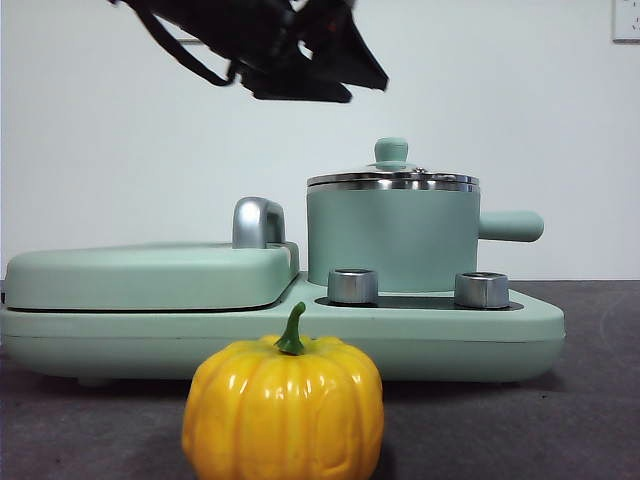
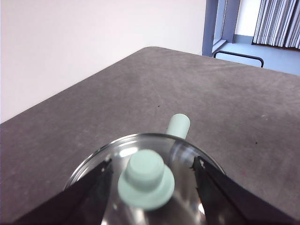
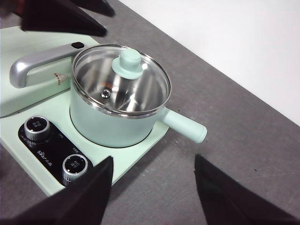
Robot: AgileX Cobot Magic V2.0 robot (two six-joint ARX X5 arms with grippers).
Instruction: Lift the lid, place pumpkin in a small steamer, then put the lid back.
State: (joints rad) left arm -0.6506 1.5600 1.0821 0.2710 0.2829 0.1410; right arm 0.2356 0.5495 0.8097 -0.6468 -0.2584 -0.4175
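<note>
The small steamer [image 1: 390, 240] stands on the right side of a mint-green cooker, its stubby handle [image 1: 512, 226] pointing right. The lid [image 1: 392, 180] sits on it, closed, with its mint-green knob [image 1: 391, 152] upright. The pumpkin [image 1: 283, 410] sits on the dark table in front of the cooker, near the camera. My left gripper [image 2: 153, 161] is open, hovering above the lid [image 2: 180, 154] with its jaws above and to the left of the knob [image 2: 145, 180], not touching. In the front view it [image 1: 310, 80] hangs above and left of the pot. My right gripper [image 3: 153, 158] is open and empty, away from the steamer [image 3: 103, 122].
The cooker base [image 1: 450, 325] carries a flat griddle cover [image 1: 150, 275] with a chrome handle [image 1: 258, 222] on its left side. Two steel dials [image 1: 352, 285] [image 1: 481, 289] stand in front of the pot. Dark grey table lies all around, with a white wall behind.
</note>
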